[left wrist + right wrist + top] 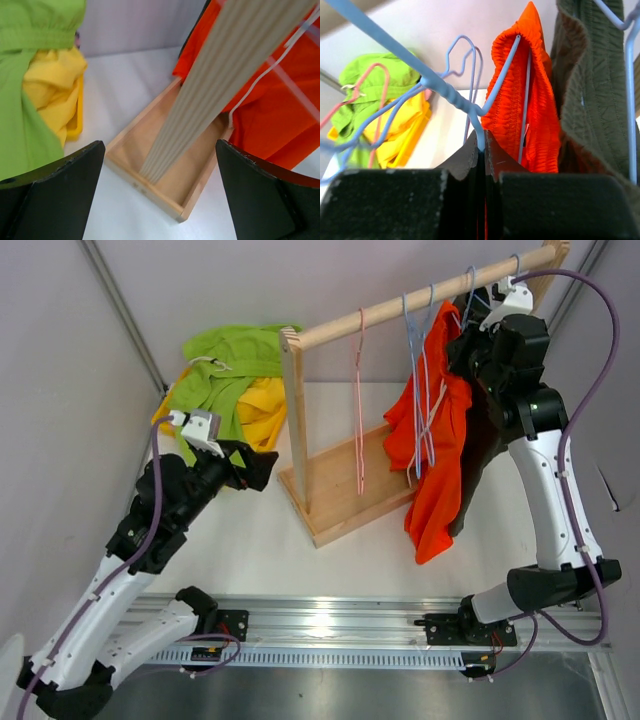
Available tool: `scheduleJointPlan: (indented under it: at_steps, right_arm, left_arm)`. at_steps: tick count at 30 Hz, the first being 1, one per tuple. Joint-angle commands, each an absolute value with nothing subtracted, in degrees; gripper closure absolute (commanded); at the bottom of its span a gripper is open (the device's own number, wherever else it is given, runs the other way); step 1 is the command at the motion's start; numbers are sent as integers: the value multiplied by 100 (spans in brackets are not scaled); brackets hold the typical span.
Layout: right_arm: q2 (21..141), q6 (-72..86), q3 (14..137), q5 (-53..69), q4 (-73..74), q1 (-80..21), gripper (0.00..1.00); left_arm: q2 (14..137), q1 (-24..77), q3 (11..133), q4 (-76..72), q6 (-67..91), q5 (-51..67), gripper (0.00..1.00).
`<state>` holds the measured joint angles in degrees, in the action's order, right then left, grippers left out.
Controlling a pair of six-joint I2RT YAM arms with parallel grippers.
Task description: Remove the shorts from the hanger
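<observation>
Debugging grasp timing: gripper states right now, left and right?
Left gripper: open, holding nothing.
Right gripper: shut on blue hanger.

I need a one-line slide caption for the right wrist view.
Right gripper shut on a blue hanger, orange shorts hanging beyond it.

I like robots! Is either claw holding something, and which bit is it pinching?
The right gripper is shut on a blue hanger, pinching the thin wire of its frame. The left gripper is open and holds nothing.
</observation>
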<state>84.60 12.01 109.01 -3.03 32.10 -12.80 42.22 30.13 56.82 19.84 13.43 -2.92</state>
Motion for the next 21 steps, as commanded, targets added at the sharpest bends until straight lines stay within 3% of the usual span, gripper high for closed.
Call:
scheduleJointPlan:
  at_steps: [1, 8, 14, 21]
  right_arm:
    - [7876, 1248, 11303, -237, 3067, -1371, 100]
    - [7498, 1195, 11259, -97, 3304, -1380, 100]
    - [7172, 1230, 11197, -62, 3436, -1380, 100]
    - [6453, 1283, 10671, 88, 3621, -1397, 100]
  left_arm:
    - [4455, 3497, 6336, 1890, 1125, -905, 1]
    - [5184, 4042, 7479, 2118, 897, -993, 1]
    - [5984, 5306, 8594, 2443, 466, -1633, 1]
    - [6661, 6125, 9061, 2285, 404, -1749, 1]
